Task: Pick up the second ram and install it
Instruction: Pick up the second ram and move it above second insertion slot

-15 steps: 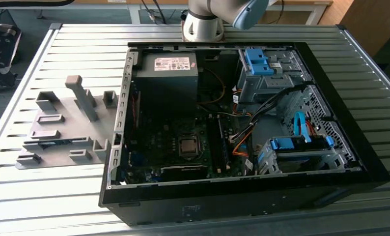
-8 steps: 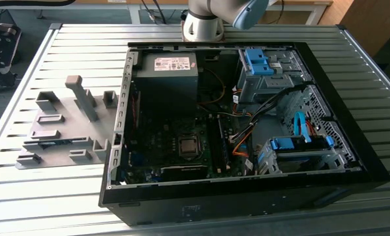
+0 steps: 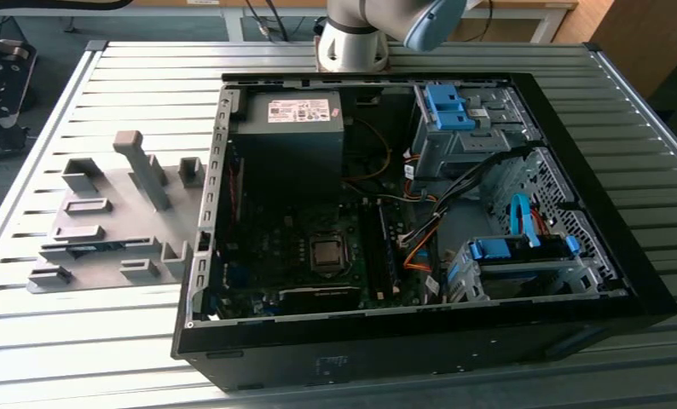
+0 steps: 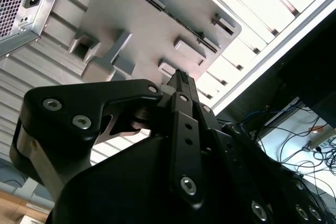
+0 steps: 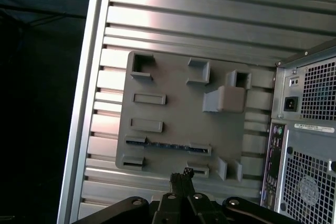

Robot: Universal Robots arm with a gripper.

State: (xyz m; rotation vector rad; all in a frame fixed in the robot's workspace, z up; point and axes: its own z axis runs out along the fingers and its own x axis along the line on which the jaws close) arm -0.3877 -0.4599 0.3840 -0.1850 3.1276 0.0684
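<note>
- Gripper (image 5: 181,173): black two-finger tool, seen in both wrist views (image 4: 181,77). The fingers look pressed together at the tips, with nothing between them, though the second wrist view shows them edge-on.
- Fixture plate (image 5: 178,116): flat grey plate with raised blocks and slots, lying under and ahead of the fingertips. The tips hang well above it.
- Second ram (image 5: 168,145): thin dark stick lying flat in a slot of the plate, its ends in two small grey holders. It is well below the fingertips and not touching. In the exterior view it shows as a dark strip (image 3: 89,248) near the plate's front edge.
- Post (image 5: 224,99): tall grey block rising from the plate, farther from the tips than the ram.
- Case (image 5: 304,129): open computer case beside the plate, its rear panel to one side of the tool. The exterior view shows the board inside (image 3: 315,256).
- Table (image 5: 210,14): slatted metal top carrying plate and case.
- Arm base (image 3: 355,43): stands on the table behind the case.
</note>
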